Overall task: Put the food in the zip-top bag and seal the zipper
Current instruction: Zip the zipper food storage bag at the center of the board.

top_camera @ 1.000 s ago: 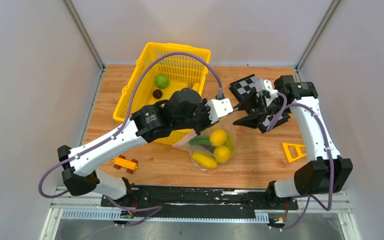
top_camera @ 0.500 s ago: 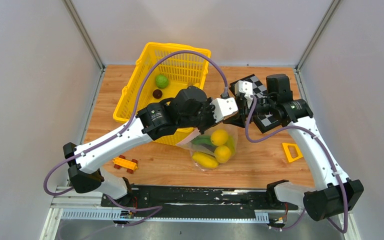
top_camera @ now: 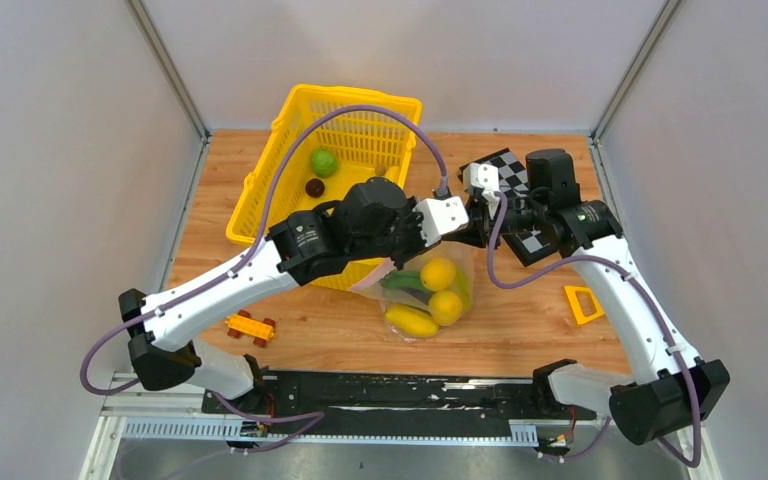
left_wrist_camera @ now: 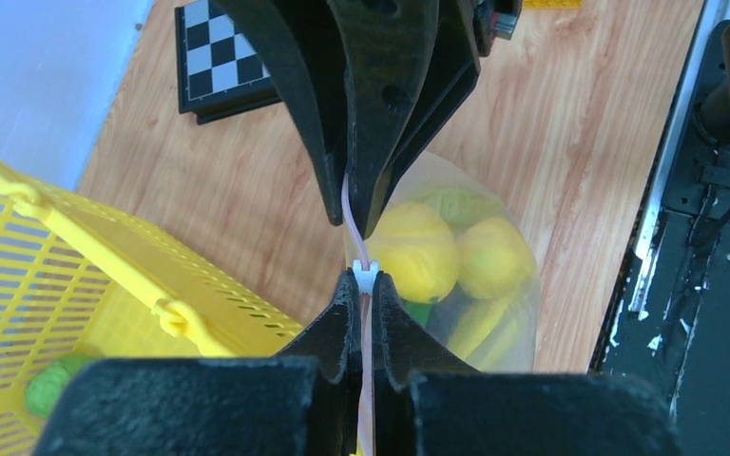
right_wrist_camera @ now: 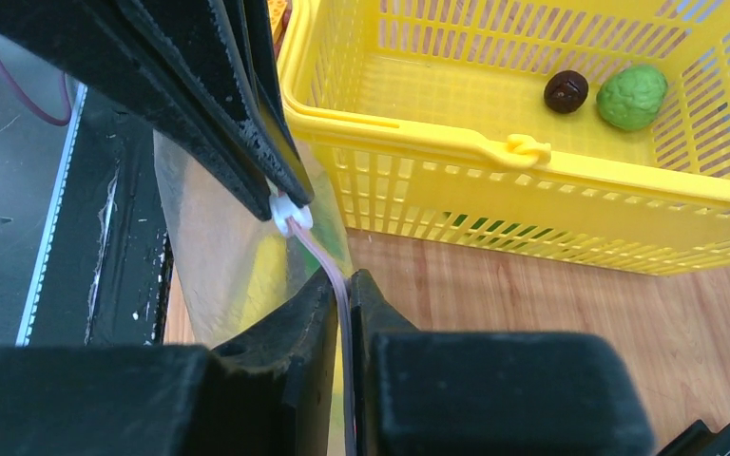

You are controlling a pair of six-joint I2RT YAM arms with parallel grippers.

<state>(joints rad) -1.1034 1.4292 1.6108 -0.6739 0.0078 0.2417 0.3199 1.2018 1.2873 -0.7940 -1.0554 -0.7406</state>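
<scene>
The left gripper (left_wrist_camera: 365, 285) is clamping shut on the zipper (left_wrist_camera: 355, 242), just off the near right corner of the yellow basket (top_camera: 355, 92), with a small white slider (left_wrist_camera: 366, 276) sitting at its fingertips. The right gripper (right_wrist_camera: 344, 290) is pinching the same pink strip, nearly tip to tip with the left one, on the side away from the basket. Only the two wrist views are showing these grips; from above, the wrists are covering the strip.

The bag (left_wrist_camera: 521, 328) is sitting beside the basket's near right corner. The top view is showing three yellow fruits (top_camera: 438, 274) and a green pod (top_camera: 400, 283) inside it; the left wrist view is catching the yellow ones through the clear plastic.

The right wrist view is looking into the basket, where a green ball (right_wrist_camera: 632, 97) and a dark ball (right_wrist_camera: 566, 91) are lying side by side. An orange toy car (top_camera: 250, 326) is sitting on the table nearer the arm bases than the basket, seen whole only from above
</scene>
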